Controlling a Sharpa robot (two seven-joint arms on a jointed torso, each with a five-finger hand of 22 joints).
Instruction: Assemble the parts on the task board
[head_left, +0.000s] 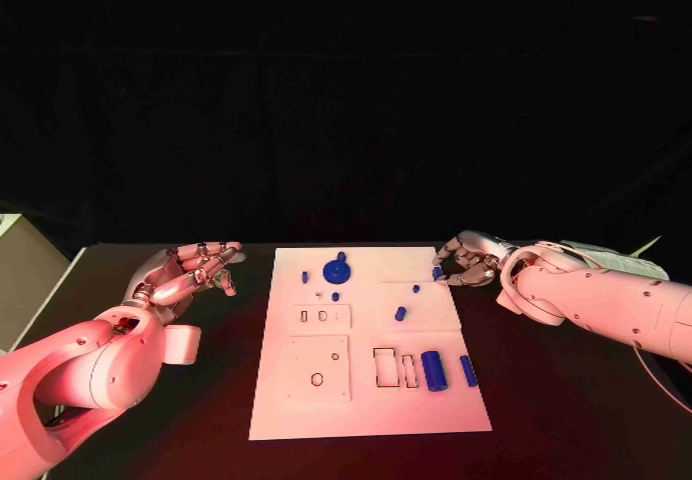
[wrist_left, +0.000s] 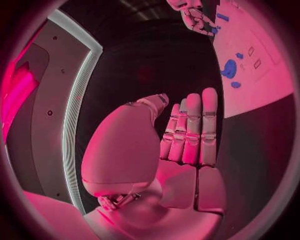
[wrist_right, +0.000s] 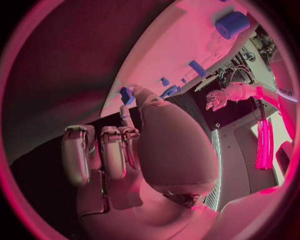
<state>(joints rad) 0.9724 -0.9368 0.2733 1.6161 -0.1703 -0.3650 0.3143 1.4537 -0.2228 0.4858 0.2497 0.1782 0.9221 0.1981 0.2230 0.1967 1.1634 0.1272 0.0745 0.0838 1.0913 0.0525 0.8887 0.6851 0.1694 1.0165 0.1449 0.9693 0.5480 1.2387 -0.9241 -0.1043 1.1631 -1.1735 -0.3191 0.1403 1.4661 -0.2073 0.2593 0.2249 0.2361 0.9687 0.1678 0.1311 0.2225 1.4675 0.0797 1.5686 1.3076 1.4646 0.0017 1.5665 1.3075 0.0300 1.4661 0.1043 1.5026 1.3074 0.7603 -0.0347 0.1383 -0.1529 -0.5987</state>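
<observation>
Head view, looking down on a black table (head_left: 577, 400). At frame centre, white task board (head_left: 368, 400), flat, carrying small blue parts: round disc (head_left: 338, 270) at upper left of the plate, two short cylinders (head_left: 433, 370) upright-lying at lower right beside rectangular slots, tiny pegs near the upper middle. At left of frame, left hand (head_left: 192, 273) raised beside the board's upper left edge, clear of it, fingers extended and loosely together, holding nothing; confirmed from left wrist view, palm bare, fingers (wrist_left: 194, 130) straight. At right of frame, right hand (head_left: 469, 262) at the board's upper right edge, fingertips bunched down against a small blue part (head_left: 437, 272) there. From right wrist view, fingers (wrist_right: 103, 152) curled, blue part (wrist_right: 127, 95) just past the thumb tip; actual grip on it could not be told.
</observation>
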